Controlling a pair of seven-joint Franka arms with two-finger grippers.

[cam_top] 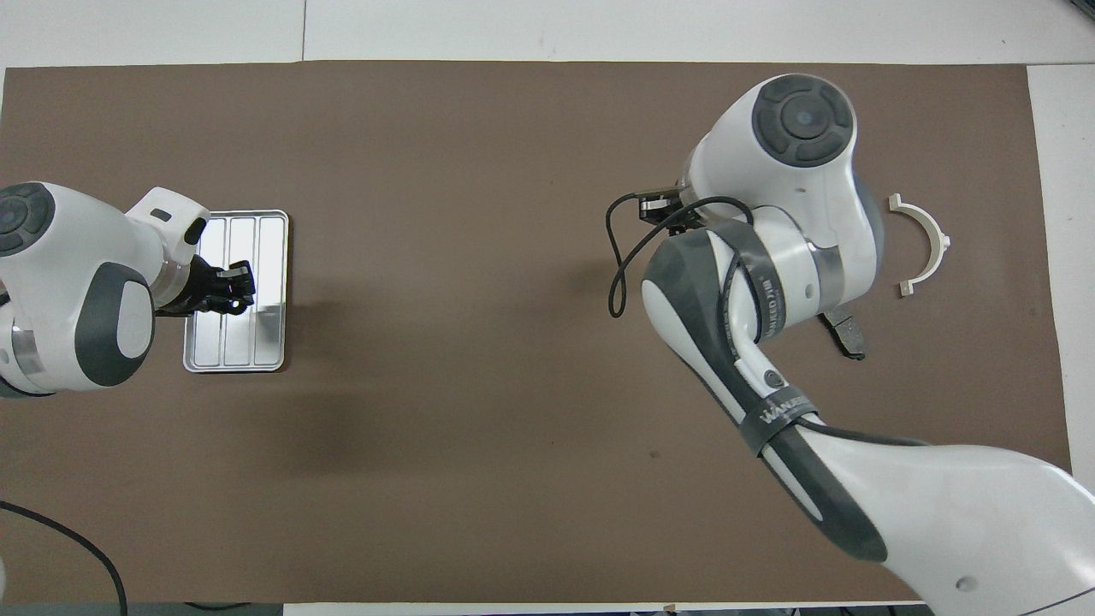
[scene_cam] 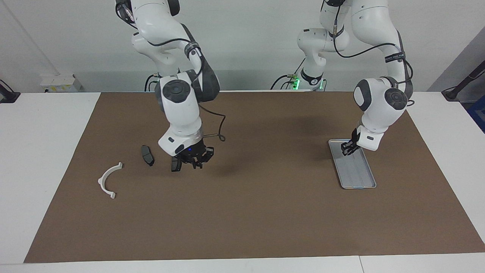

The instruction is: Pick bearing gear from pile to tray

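- The left gripper hangs over the tray, above the end of it that lies nearer to the robots.
- In the overhead view the left gripper covers the middle ribs of the tray.
- Its fingertips stand close together; whether a small part sits between them cannot be told.
- The tray lies flat on the brown mat toward the left arm's end of the table, its long side running away from the robots.
- The tray's ribbed floor that shows past the gripper is bare metal.
- The right gripper is well above the mat, between the table's middle and the right arm's end.
- Its fingertips are slightly apart, and nothing can be seen held between them.
- Lower than the right gripper, toward the right arm's end, a dark brake pad stands on the mat; touching the fingers or not cannot be told.
- A second brake pad lies on the mat a little farther toward that end, apart from the gripper.
- The overhead view shows only one dark pad tip past the right arm's wrist.
- The white half-ring bracket lies well apart from the right gripper, farthest toward the right arm's end, its open side facing toward the gripper.
- The same bracket is in plain sight from overhead, beside the right arm's wrist.
- No bearing or gear can be made out on the mat.
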